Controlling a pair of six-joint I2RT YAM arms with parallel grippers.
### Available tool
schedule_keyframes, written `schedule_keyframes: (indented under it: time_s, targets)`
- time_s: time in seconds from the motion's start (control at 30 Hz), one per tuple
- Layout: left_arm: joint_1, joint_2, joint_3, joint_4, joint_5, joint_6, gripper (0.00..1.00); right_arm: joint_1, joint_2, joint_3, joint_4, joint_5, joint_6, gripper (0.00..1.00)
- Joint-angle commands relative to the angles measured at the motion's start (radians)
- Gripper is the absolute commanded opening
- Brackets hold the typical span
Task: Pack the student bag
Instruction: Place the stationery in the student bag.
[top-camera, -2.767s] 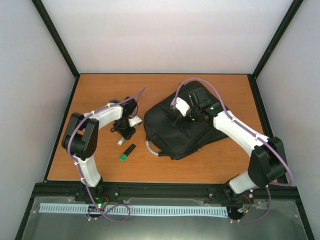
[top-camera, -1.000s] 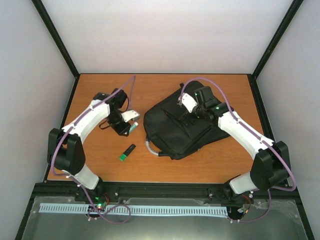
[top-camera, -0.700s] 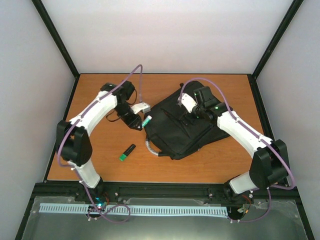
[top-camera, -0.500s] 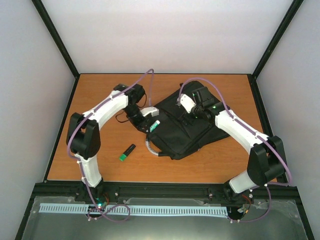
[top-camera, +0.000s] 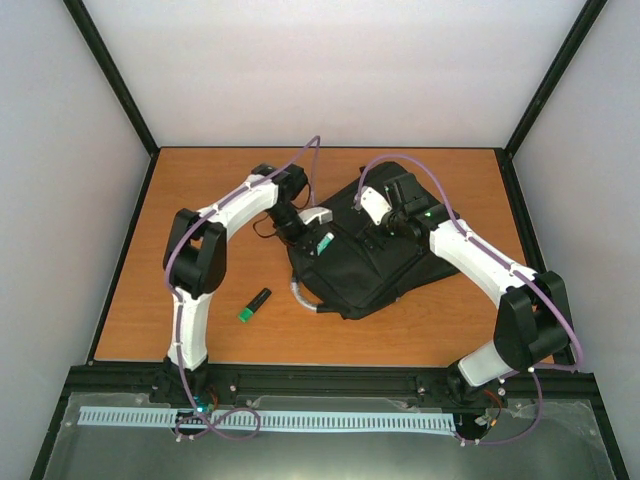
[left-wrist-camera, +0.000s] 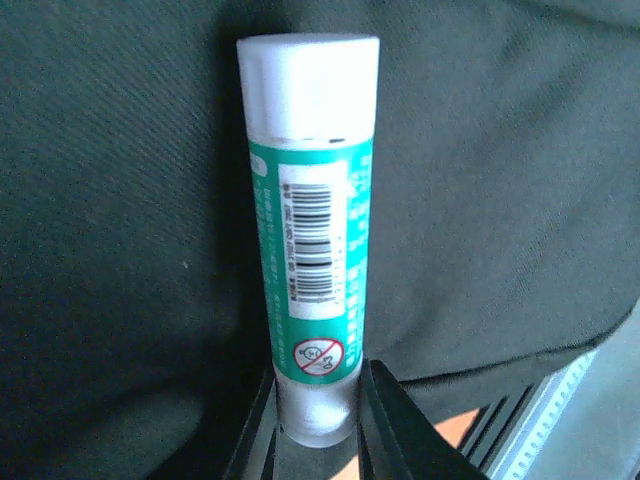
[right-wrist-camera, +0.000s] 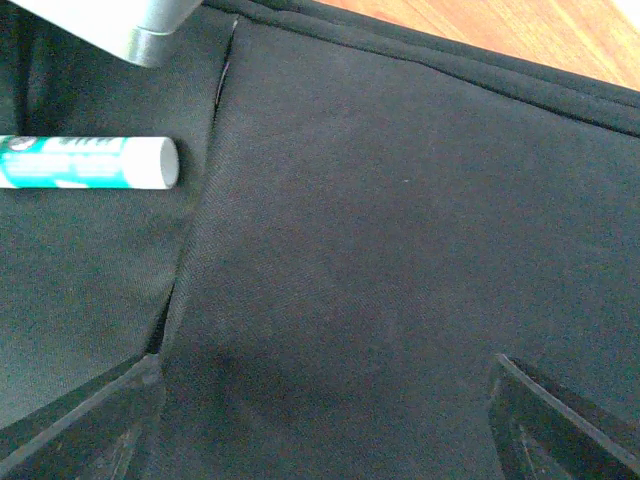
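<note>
While both arms reach over it, the student bag (top-camera: 365, 270) lies flat right of centre on the table (top-camera: 200, 190), with its grey loop handle (top-camera: 302, 296) at its 7 o'clock. Over the bag's 10 o'clock corner, the left gripper (left-wrist-camera: 318, 415) is clamped on the base of a green-and-white glue stick (left-wrist-camera: 312, 230). Above the black fabric, the right gripper (right-wrist-camera: 320, 420) has its fingers wide apart with nothing between them. One black marker (top-camera: 255, 304) with a green end lies on bare wood at the bag's 8 o'clock. The arms cover the bag's upper part, and I cannot tell whether any pocket is open.

1 blk bag (top-camera: 385, 278), 1 glue stick (left-wrist-camera: 312, 240), 1 marker (top-camera: 255, 305)
</note>
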Motion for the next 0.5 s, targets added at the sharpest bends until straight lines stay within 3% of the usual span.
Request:
schedule_keyframes:
  time_s: [0.0, 0.13, 0.27, 0.47]
  targets:
    - [-0.005, 0.044, 0.086, 0.011, -0.022, -0.033, 0.03, 0.001, -0.028, -0.016, 0.013, -0.004, -0.001, 0.90]
    - [-0.005, 0.095, 0.155, 0.009, -0.009, -0.051, 0.03, 0.002, -0.032, -0.020, 0.010, -0.005, -0.028, 0.87]
    - [-0.007, 0.140, 0.244, 0.004, -0.005, -0.065, 0.04, 0.002, -0.022, -0.013, 0.032, 0.006, -0.003, 0.73]
    - [-0.008, 0.185, 0.348, -0.029, -0.025, -0.057, 0.06, 0.024, 0.010, 0.008, 0.028, -0.015, -0.016, 0.73]
